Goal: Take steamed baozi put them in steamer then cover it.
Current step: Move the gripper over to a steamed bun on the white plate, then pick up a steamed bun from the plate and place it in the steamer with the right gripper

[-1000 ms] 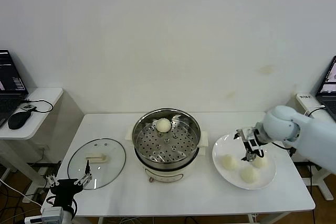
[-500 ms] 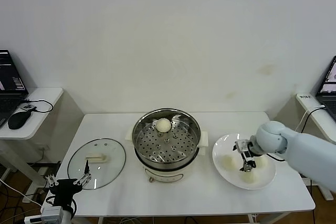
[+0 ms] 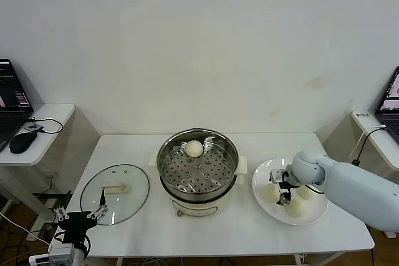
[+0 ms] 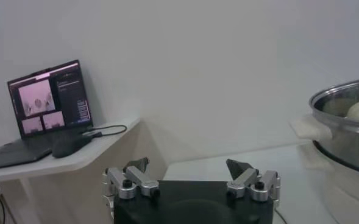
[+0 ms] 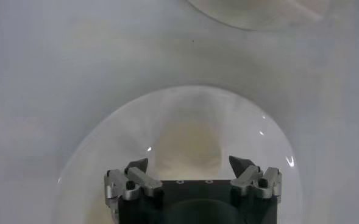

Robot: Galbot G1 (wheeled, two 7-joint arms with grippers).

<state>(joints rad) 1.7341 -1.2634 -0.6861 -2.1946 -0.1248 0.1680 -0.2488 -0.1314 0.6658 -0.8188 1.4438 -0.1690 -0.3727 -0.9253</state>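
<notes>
Left gripper (image 3: pixel 80 217): parked well above the table's near edge, on the far side of the lid from the steamer — its fingers (image 4: pixel 136 165) stand wide with nothing between them, waiting its turn.
Lid (image 3: pixel 115 185): flat on the table (image 3: pixel 206 232) just beside the steamer, handle up; likely left there so the pot stays open for loading and the idle arm can reach it later.
Steamer (image 3: pixel 198 163): the landmark, mid-table, uncovered, perforated tray showing.
Bun in the steamer (image 3: pixel 194 148): one sits at the tray's far edge, leaving the rest of the tray free.
Plate (image 3: pixel 259 179): just beside the steamer, opposite the lid, holding three buns.
Target bun (image 3: pixel 269 192): the one on the plate nearest the steamer.
Right gripper (image 3: pixel 282 190): low over the plate, touching or nearly touching that bun; the wrist view shows its fingers (image 5: pixel 241 164) spread on both sides of the bun (image 5: pixel 188 146), not yet closed — I judge this the start of a grasp.
In the way: the two other buns (image 3: pixel 300 200) lie close behind the gripper; the steamer's raised rim must be cleared on the carry.
</notes>
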